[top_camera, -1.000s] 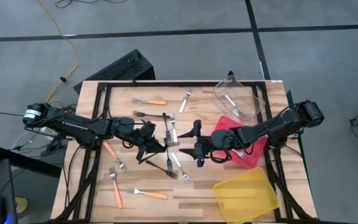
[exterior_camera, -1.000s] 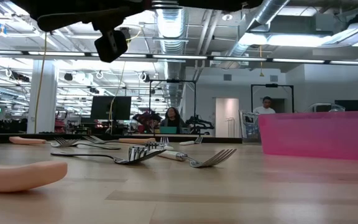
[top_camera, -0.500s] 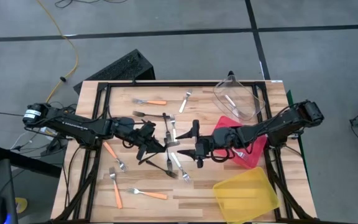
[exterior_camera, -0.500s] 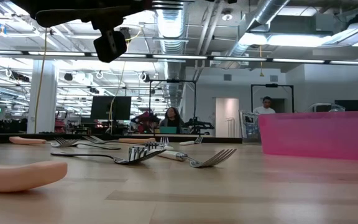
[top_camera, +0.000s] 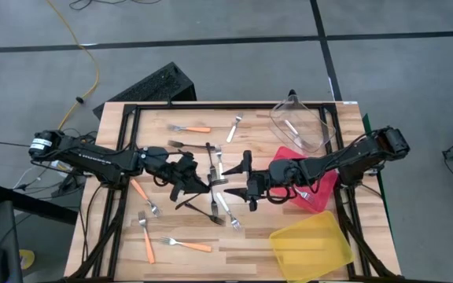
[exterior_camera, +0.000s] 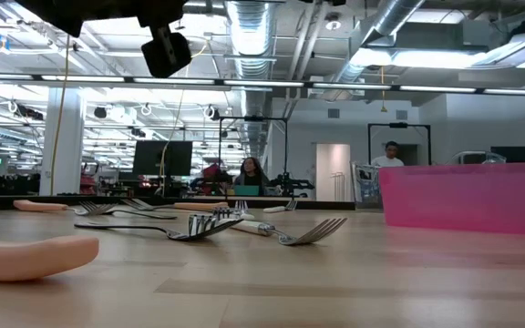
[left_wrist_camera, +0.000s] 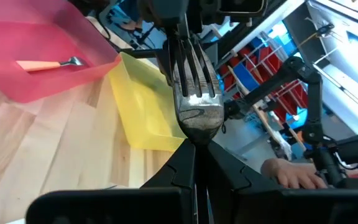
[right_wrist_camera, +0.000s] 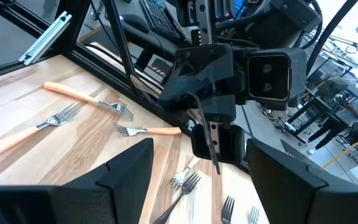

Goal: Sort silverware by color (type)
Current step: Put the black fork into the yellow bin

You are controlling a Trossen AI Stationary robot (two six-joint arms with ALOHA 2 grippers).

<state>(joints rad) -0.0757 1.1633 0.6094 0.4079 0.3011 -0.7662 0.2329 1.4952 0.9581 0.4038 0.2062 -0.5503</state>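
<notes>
My left gripper [top_camera: 197, 181] hovers over the table's middle, shut on a dark fork [left_wrist_camera: 194, 93] whose tines point toward my right gripper [top_camera: 248, 182]. The right gripper faces it a short way off, open, with nothing between its fingers. In the right wrist view the held fork [right_wrist_camera: 209, 140] sticks out of the left gripper. Other silverware lies flat on the table: orange-handled forks [top_camera: 191, 128] [top_camera: 185, 245], pale forks [top_camera: 233, 128] [top_camera: 226, 208] and several black forks [top_camera: 201, 211]. My left gripper pinches the dark fork between its two shut fingers at the neck just behind the head [left_wrist_camera: 194, 142]. The fork lies along the fingers and its head juts out past their tips, roughly level. It is lifted clear of the table.
A red bin [top_camera: 321, 189] lies under my right arm, with an orange-handled fork [left_wrist_camera: 48, 62] in it. A yellow bin [top_camera: 311, 244] stands at the near right and a clear bin [top_camera: 301, 126] at the far right. People show in the room beyond the table.
My left gripper has tipped up a little with the fork still in its hold; in the low view its dark underside has risen slightly. Both hands have kept their place over the table's middle.
</notes>
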